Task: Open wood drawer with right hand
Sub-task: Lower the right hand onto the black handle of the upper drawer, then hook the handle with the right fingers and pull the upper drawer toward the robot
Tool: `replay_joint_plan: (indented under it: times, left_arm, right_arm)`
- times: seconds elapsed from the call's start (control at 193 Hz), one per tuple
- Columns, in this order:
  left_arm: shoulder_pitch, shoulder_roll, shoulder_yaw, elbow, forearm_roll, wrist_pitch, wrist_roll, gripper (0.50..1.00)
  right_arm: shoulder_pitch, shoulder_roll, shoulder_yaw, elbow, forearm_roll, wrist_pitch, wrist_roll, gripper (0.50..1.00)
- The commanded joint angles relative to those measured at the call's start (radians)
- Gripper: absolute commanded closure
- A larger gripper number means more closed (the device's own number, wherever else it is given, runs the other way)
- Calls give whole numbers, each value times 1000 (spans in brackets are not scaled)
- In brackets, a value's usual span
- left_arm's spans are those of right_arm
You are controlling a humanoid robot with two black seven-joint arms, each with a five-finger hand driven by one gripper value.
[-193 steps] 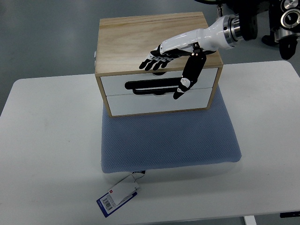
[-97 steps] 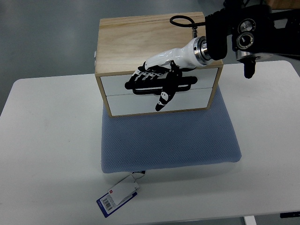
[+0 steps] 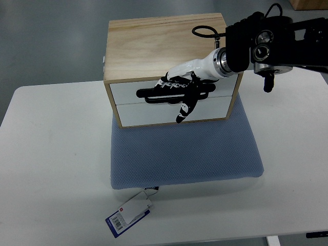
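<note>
A light wooden drawer box [image 3: 154, 41] stands on a blue pad at the back of the table. It has two white drawer fronts, an upper one [image 3: 125, 92] and a lower one [image 3: 148, 114], both flush with the box. The upper front has a long black handle slot [image 3: 151, 95]. My right hand [image 3: 176, 95] reaches in from the right over the box's front edge. Its fingers [image 3: 169, 82] are hooked into that slot and the thumb [image 3: 183, 110] hangs down over the lower front. The left arm does not show.
The blue padded mat [image 3: 184, 154] lies on the white table [image 3: 51, 154] and reaches out in front of the drawers. A white and blue tag [image 3: 128, 214] on the mat's front edge lies on the table. My black forearm [image 3: 271, 43] sits above the box's right corner.
My right hand came down from the box top onto the upper drawer front and its fingers curled into the handle slot. The drawers have not moved.
</note>
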Motion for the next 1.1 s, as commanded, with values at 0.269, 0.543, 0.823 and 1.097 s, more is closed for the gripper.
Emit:
replay_joint_plan:
  times: [0.269,0.543,0.823,1.097]
  left_arm:
    - [0,0,0,0,0,0,0,500]
    - [0,0,0,0,0,0,0,500]
    - [0,0,0,0,0,0,0,500]
    - [0,0,0,0,0,0,0,500]
  right_arm:
    - [-5,-1,-35,-1,-2,-12,-21,581]
    - [-5,-9,-50,0,-3,-3,-27,581]
    - [1,-24,-52,12,-3,31,-28,581]
    - [9,-46,-54,38,-5,83,-28,581]
